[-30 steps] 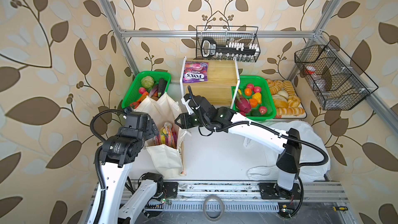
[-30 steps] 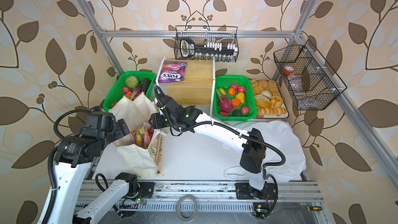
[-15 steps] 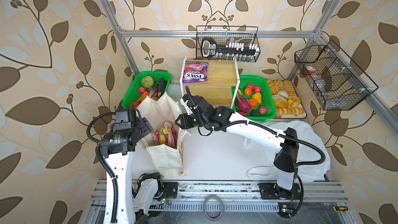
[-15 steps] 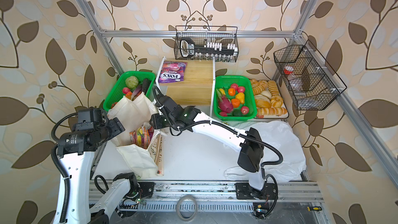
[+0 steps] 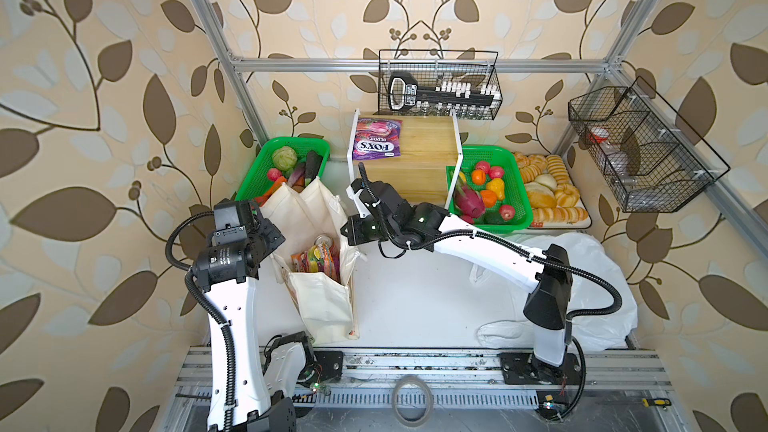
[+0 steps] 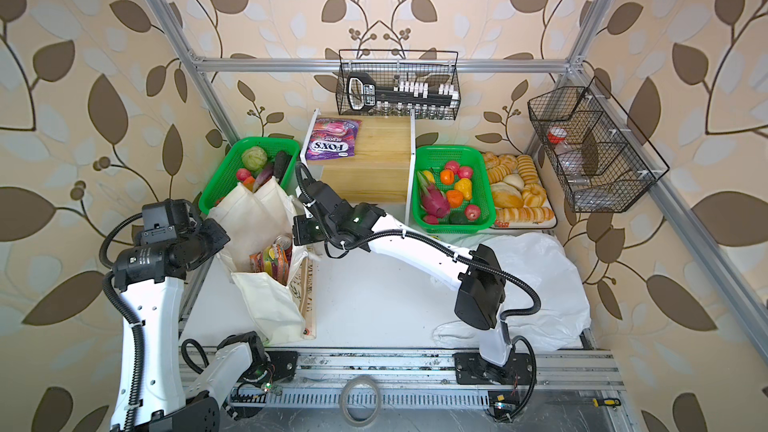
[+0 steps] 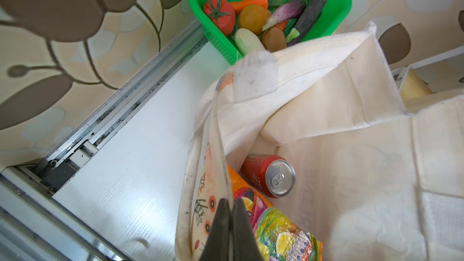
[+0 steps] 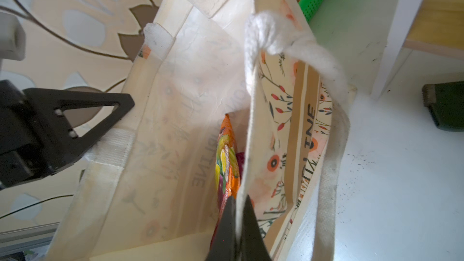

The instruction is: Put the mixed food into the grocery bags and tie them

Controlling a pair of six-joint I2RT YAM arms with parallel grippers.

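1. The tote (image 5: 322,309) is standing on the left part of the table (image 5: 415,297) in both top views, and its mouth is gaping upward.
2. The left gripper (image 7: 231,203) is pinching the tote's left rim. Its jaws are closing tight on the cloth edge.
3. The right gripper (image 8: 238,203) is reaching across the middle and pinching the opposite rim. Its jaws are also clamping down on the fabric.
4. The two grippers are sitting on either side of the mouth, with the opening stretching between them.
5. A can (image 7: 268,175) is lying inside the tote with its silver top showing, just beside an orange packet (image 7: 283,237).
6. The orange packet is standing on edge inside the tote, close to the rim that the right gripper is pinching.
7. A handle (image 8: 329,171) is looping down over the tote's printed outer side, near the right gripper.
8. A purple packet (image 5: 376,139) is lying flat on the wooden shelf (image 5: 424,147) at the back, well apart from the tote.
9. A dragon fruit (image 5: 469,203), an orange (image 5: 478,177) and red apples (image 5: 497,187) are sitting in the fruit basket (image 5: 486,150), to the right of the shelf.
10. The plastic bag (image 5: 590,284) is lying crumpled on the right part of the table, behind the right arm.
11. The veg basket (image 5: 295,141) is sitting just behind the tote.
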